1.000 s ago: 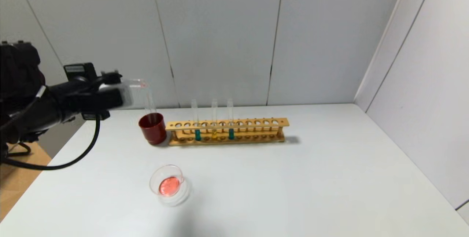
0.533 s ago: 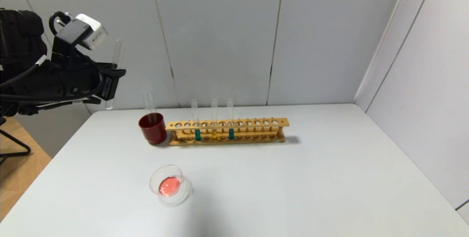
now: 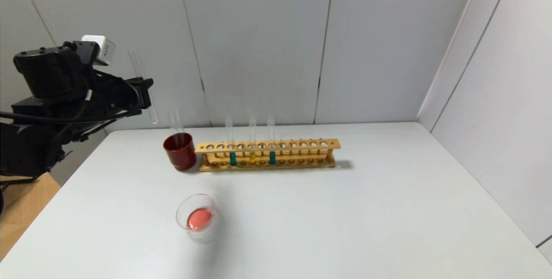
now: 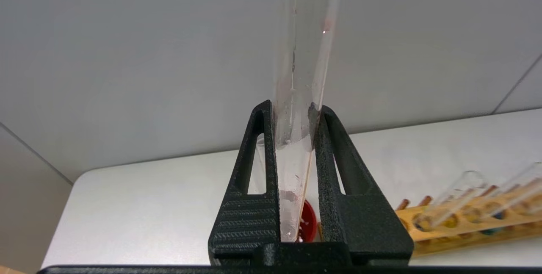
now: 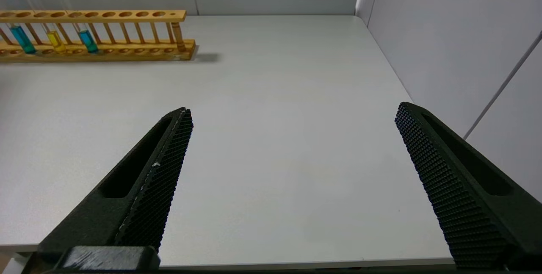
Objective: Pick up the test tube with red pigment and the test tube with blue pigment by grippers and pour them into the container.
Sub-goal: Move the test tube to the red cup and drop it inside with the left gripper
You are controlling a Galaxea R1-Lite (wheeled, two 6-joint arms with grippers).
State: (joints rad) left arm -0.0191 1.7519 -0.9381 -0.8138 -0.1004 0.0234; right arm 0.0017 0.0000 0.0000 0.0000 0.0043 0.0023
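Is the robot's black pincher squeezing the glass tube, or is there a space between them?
Touching. In the left wrist view both fingers of the left gripper press against the sides of the emptied test tube, with no gap.

cup (image 3: 179, 151) left of rack (image 3: 267, 154), dish (image 3: 197, 217) nearer

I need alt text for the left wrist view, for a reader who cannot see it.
The left gripper has its two black fingers shut on an emptied clear test tube with faint red traces, held above a white table. Below are a red cup and a wooden tube rack.
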